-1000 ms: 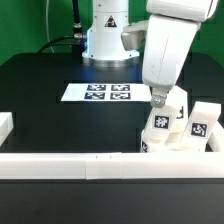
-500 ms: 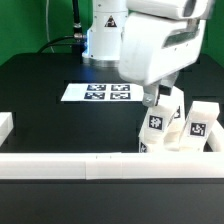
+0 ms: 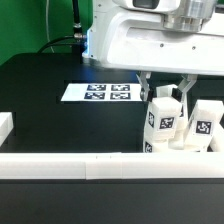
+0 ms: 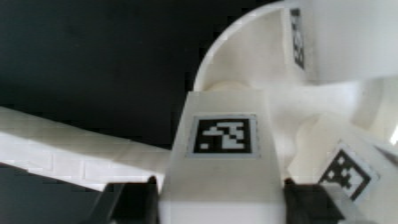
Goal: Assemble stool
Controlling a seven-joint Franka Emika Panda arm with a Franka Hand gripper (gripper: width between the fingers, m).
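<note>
My gripper stands upright over a white stool leg and is shut on its top, one finger on each side. In the wrist view the same leg with its square tag fills the space between my dark fingers, and both touch its sides. The round white seat curves behind and under the leg. A second tagged leg stands upright just to the exterior view's right of the held one. The seat is mostly hidden behind the front rail in the exterior view.
The marker board lies flat on the black table behind and to the exterior view's left. A long white border rail runs along the front, with a short end piece at the left. The robot base stands at the back.
The hand has turned about its upright axis while staying on the leg; its broad side now faces the exterior camera. The leg has stayed in place, turned far around with the hand.
</note>
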